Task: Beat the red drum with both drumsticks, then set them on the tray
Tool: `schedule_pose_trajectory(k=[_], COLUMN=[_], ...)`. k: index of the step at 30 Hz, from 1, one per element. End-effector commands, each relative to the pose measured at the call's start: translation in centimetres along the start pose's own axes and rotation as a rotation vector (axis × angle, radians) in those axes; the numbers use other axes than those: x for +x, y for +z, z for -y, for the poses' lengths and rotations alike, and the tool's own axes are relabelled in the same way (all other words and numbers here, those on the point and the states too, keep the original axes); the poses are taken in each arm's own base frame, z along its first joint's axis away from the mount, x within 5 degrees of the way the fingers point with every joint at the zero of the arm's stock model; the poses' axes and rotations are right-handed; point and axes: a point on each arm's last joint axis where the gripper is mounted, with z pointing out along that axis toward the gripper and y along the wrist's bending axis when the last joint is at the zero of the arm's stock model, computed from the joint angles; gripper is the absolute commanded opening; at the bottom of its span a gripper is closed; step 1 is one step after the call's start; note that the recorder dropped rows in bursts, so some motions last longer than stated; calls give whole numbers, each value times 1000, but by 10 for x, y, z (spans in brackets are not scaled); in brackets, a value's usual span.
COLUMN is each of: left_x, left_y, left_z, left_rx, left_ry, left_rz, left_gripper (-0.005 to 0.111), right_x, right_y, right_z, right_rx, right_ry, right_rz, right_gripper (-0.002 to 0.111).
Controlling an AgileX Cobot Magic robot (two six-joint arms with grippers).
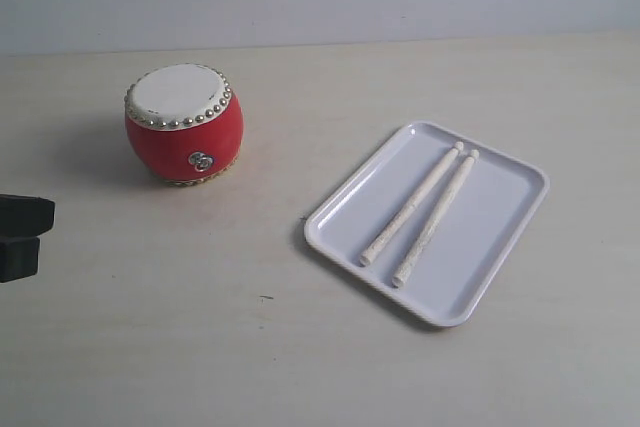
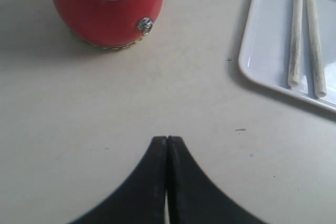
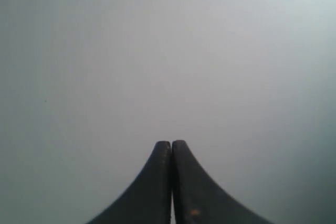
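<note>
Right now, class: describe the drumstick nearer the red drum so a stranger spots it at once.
Find the white tray right of the red drum. Two cream drumsticks lie side by side in it. Take the stick on the drum's side, not its twin beyond.

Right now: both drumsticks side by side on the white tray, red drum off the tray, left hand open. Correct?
No: the left hand is shut, fingers pressed together, per the left wrist view. The rest holds: both drumsticks side by side on the white tray, red drum off it.
</note>
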Motion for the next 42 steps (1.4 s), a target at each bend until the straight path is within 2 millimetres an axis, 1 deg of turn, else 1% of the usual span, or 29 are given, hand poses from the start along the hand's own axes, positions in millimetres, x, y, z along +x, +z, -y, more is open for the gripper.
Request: schedule_pose_trajectory(k=[1, 3, 6, 9, 13, 18, 22, 25, 30, 31, 42], left_x=[0, 0, 0, 0, 0, 0, 0, 0, 0, 0, 0], left_y=[0, 0, 0, 0, 0, 0, 0, 0, 0, 0, 0], left_z=[0, 0, 0, 0, 0, 0, 0, 0, 0, 0, 0], left_rx=[2, 2, 2, 2, 2, 2, 2, 2, 2, 2, 2], left_ry=[3, 3, 3, 3, 3, 3, 3, 3, 3, 3, 3], left_rz=[8, 8, 8, 8, 8, 8, 8, 8, 9, 9, 9], left_gripper=[0, 0, 0, 0, 0, 0, 0, 0, 0, 0, 0], right_x=[16, 24, 34, 46, 67, 102, 140, 168, 195, 198, 197], right_y=[-8, -13, -22, -34, -50, -66, -78, -82, -88, -88, -88], right_z=[-8, -6, -1, 6, 17, 24, 29, 33, 37, 38, 37], right_rx=[-91, -74, -15, 72, 174, 209, 198, 203, 219, 221, 216], right_ry=[-148, -133, -58, -2, 72, 93, 64, 67, 79, 79, 79], right_rz=[-168, -268, -375, -400, -381, -374, -387, -434, -510, -521, -511], right_gripper=[0, 0, 0, 0, 0, 0, 0, 0, 0, 0, 0])
